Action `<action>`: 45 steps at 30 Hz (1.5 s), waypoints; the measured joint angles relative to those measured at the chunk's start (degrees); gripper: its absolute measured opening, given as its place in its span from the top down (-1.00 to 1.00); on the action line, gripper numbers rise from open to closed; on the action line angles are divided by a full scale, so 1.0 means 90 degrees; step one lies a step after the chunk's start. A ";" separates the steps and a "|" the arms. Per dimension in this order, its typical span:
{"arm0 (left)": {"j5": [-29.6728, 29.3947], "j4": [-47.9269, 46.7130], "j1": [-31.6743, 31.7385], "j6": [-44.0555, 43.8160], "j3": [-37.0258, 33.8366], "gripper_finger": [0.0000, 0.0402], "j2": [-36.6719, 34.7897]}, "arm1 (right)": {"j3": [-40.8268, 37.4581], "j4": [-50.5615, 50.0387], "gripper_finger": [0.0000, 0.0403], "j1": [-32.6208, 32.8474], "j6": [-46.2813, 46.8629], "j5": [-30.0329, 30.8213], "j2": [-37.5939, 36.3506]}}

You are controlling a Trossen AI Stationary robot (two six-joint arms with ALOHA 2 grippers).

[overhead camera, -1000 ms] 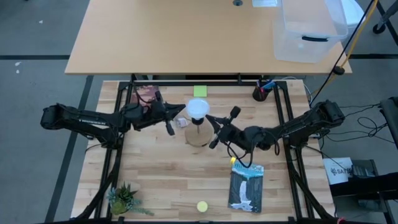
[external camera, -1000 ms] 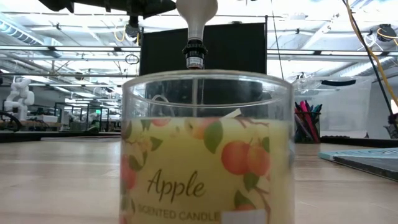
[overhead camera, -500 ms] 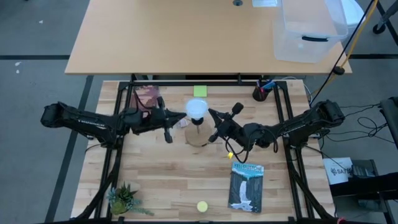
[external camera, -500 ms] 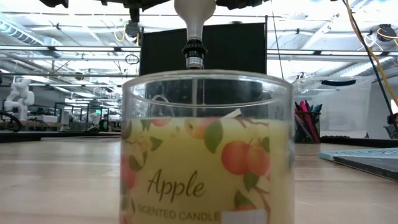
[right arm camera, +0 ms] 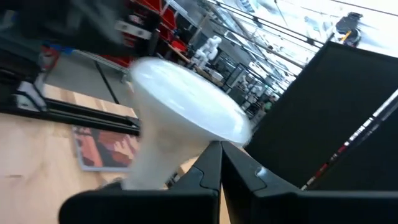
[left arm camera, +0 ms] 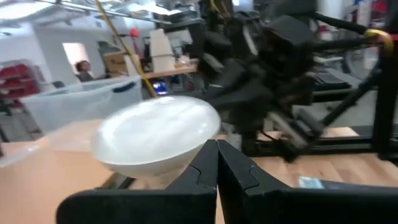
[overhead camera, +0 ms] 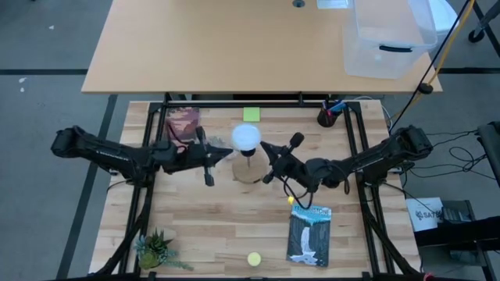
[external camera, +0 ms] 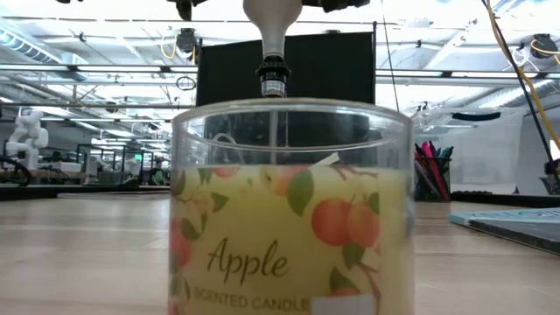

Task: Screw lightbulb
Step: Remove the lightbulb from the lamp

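At centre-left of the overhead frame, your left gripper (overhead camera: 225, 150) has eased slightly toward the bottom edge over the last second and now sits just beside the lightbulb (overhead camera: 247, 137), not touching it. Its wrist camera shows the two fingers (left arm camera: 205, 171) pressed flat together with nothing between them, and the white dome lies beyond their tips.

At the middle of the overhead frame, the lightbulb stands upright on the wooden base (overhead camera: 248, 176). In the table-level frame, its neck runs down into the black socket (external camera: 274, 85) at top centre, behind the candle jar (external camera: 291, 210). The dome has drifted a little to the left in that frame since a second ago, so it has been nudged or turned slightly.

Right of centre in the overhead frame, your right gripper (overhead camera: 268, 152) has held its place beside the bulb. It is also clenched on nothing, fingers (right arm camera: 208, 171) meeting in front of the dome.

With neither gripper holding the bulb, it seems to stay in the socket on its own. How deep the thread sits is hidden, so treat it as started, not finished.
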 joint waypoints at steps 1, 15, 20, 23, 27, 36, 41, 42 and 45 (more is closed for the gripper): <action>-0.0084 -0.0001 -0.0010 0.0040 0.0000 1.00 -0.0049 | 0.0000 0.0004 1.00 0.0066 0.0000 0.0029 0.0000; -0.0598 -0.0493 0.0433 0.0167 0.0000 1.00 -0.0472 | 0.0000 -0.0085 1.00 0.0560 0.0906 -0.0627 -0.0002; -0.0389 -0.0365 0.0920 0.0143 0.0000 1.00 -0.0467 | 0.0000 0.0030 1.00 0.0355 0.1007 -0.0672 -0.0007; 0.0359 -0.0232 0.1229 -0.0033 0.0000 1.00 -0.0438 | 0.0000 0.0189 1.00 0.0203 0.1037 -0.0680 -0.0009; 0.0602 -0.0303 0.1424 -0.0216 0.0002 1.00 -0.0365 | 0.0000 0.0281 1.00 0.0090 0.1035 -0.0722 -0.0009; 0.1244 -0.0176 0.1507 -0.0393 0.0004 1.00 -0.0295 | 0.0000 0.0282 1.00 -0.0004 0.1041 -0.0838 -0.0010; 0.1232 -0.0132 0.1455 -0.0510 0.0005 1.00 -0.0153 | 0.0000 0.0253 1.00 -0.0065 0.1038 -0.0818 -0.0010; 0.1231 -0.0104 0.1455 -0.0509 0.0007 1.00 -0.0128 | 0.0000 0.0253 1.00 -0.0072 0.1037 -0.0810 -0.0010; 0.1249 -0.0079 0.1431 -0.0530 0.0010 1.00 -0.0112 | 0.0000 0.0216 1.00 -0.0078 0.1037 -0.0801 -0.0010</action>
